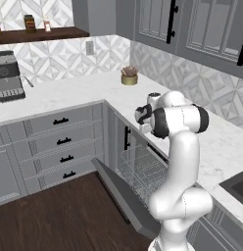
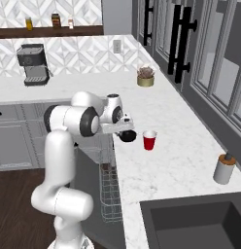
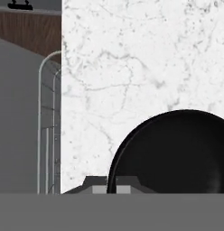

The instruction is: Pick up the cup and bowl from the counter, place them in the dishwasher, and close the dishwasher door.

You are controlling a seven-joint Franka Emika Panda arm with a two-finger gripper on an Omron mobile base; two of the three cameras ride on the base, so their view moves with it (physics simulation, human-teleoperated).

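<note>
Bowl first: the small, shallow, glossy black bowl sat right at the gripper's dark fingertips in the hand view, its rim overlapping one tip, but whether the fingers were closed on that rim or merely beside it could not be told. In the right base view the white two-finger gripper hung at the black bowl, and the bowl appeared just off or barely on the white marble-look counter, near the counter's front edge.

Just beside the bowl, farther in from the edge, stood the small red tapered plastic cup with its white rim, upright and apart from the gripper. Past the counter edge from the bowl, the grey wire rack of the dishwasher showed below, and the flat grey dishwasher door hung dropped open toward the dark wood floor.

Well beyond the bowl along the counter sat a small potted plant in a yellowish pot. A grey-and-brown soap dispenser bottle stood on the far side of the cup from the bowl, next to the dark sink basin. A grey espresso machine rested on the other run of counter, well apart from the bowl.
</note>
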